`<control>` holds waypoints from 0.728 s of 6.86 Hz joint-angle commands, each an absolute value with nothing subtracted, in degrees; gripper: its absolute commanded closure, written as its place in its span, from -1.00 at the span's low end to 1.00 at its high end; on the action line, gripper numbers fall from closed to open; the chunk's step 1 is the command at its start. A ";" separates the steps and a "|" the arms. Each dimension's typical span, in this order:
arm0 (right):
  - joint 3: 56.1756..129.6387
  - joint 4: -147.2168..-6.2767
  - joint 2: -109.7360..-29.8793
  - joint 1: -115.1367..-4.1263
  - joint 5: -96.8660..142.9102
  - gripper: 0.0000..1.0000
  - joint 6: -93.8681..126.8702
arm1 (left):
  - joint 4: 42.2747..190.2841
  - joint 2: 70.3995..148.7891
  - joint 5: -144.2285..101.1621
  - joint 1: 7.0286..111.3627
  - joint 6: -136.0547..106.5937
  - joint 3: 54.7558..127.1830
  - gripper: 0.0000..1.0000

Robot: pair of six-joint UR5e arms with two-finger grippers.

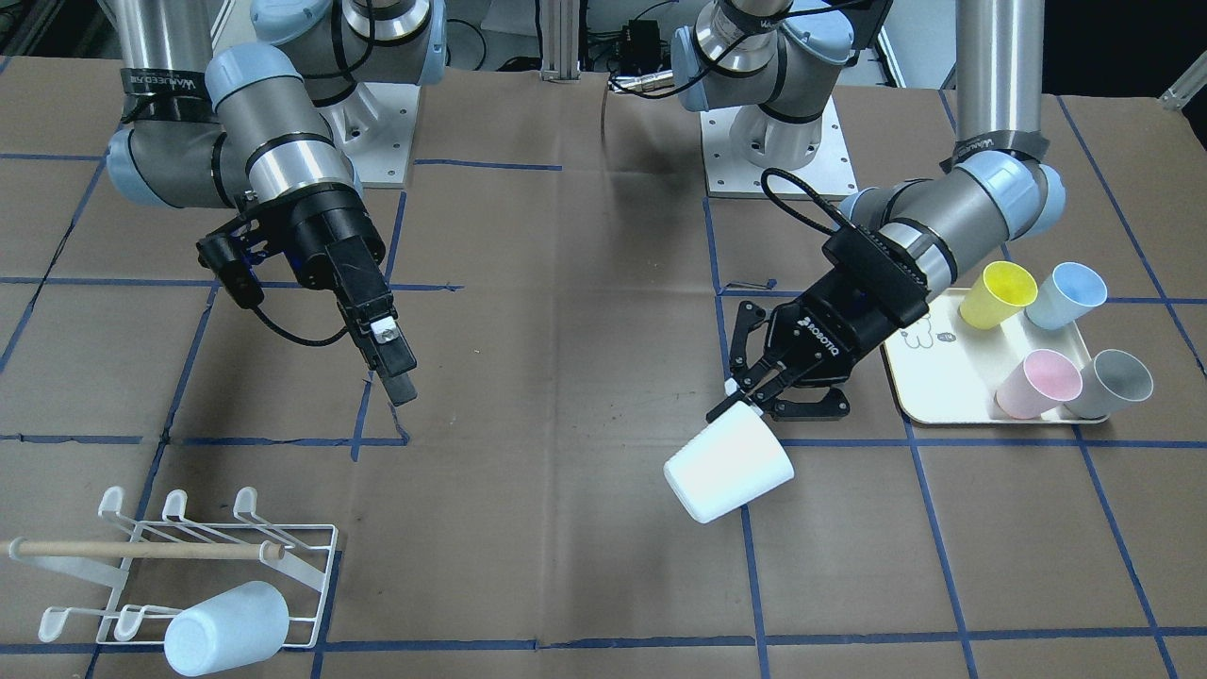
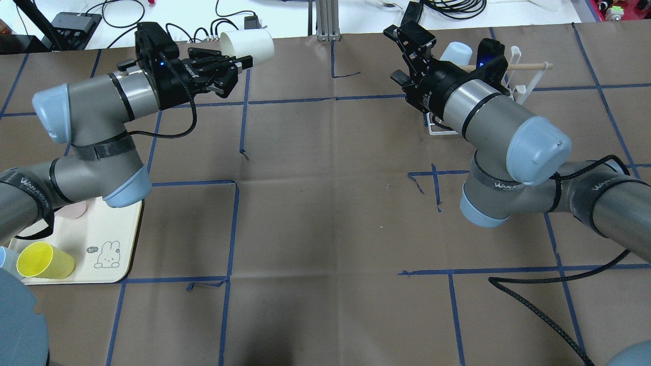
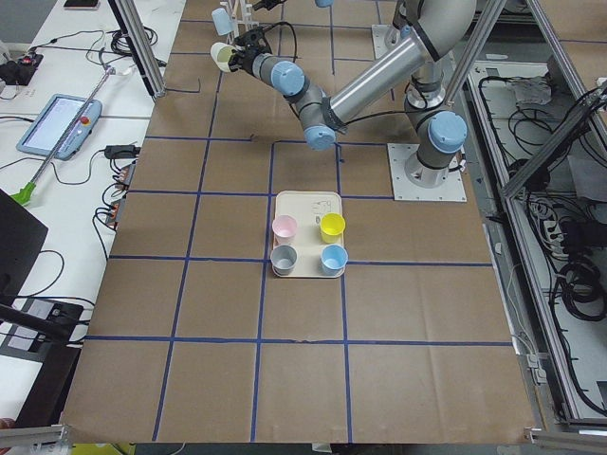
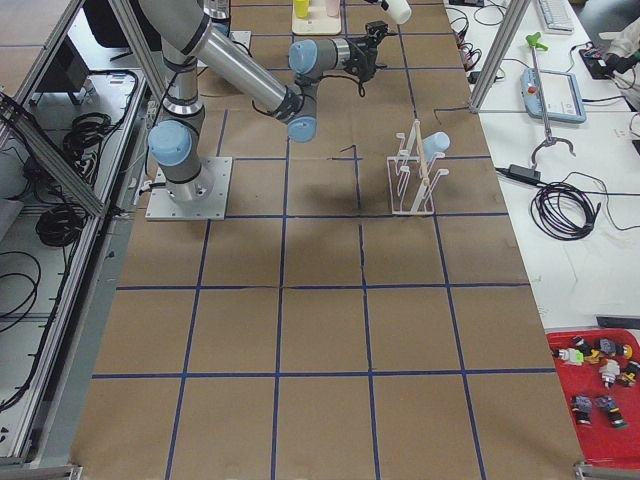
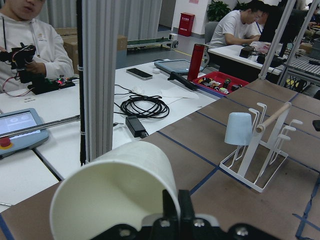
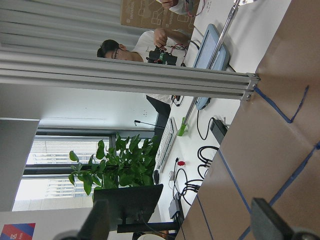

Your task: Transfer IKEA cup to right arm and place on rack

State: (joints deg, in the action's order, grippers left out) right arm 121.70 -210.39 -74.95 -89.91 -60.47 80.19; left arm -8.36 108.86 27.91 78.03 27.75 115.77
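Early yet: left gripper (image 1: 745,396) pinches rim of white cup (image 1: 728,467), aloft, well apart from rack (image 1: 141,549). Right gripper (image 1: 391,363) spread, empty, nearer rack. Handover and racking pending. Pale-blue cup (image 1: 226,627) already on rack.

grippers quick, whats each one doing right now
Left gripper: shut on the white cup.
Right gripper: open, holding nothing.

The left arm (image 1: 981,203) is stretched forward, well apart from the rack (image 1: 141,550), and the left gripper (image 1: 740,401) is clamped on the rim of the cup (image 1: 726,467), which is held tilted. The right arm (image 1: 273,141) is bent at the elbow, and the right gripper (image 1: 396,372) is angled downward near the rack with its jaws spread apart.
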 commanded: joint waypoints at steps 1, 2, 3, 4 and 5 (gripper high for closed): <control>122.69 -210.41 -74.62 -90.88 -60.47 -0.99 88.14 | -12.39 109.16 28.39 83.03 21.91 116.19 0.94; 122.70 -210.24 -74.53 -91.31 -60.38 -0.99 87.81 | -12.39 109.25 31.00 85.14 20.75 116.10 0.94; 122.52 -210.23 -73.92 -92.01 -59.86 -0.99 87.72 | -12.39 109.60 34.16 87.78 19.96 115.93 0.94; 122.43 -210.23 -73.39 -92.37 -59.59 -0.99 87.63 | -12.48 109.86 36.10 88.93 19.86 115.75 0.94; 122.34 -210.41 -72.61 -93.33 -59.42 -0.99 87.80 | -12.57 109.60 36.04 89.03 19.86 115.84 0.94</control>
State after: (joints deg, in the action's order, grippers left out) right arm 122.44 -210.29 -73.40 -92.45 -59.68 87.69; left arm -12.47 109.66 35.14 88.29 20.03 115.86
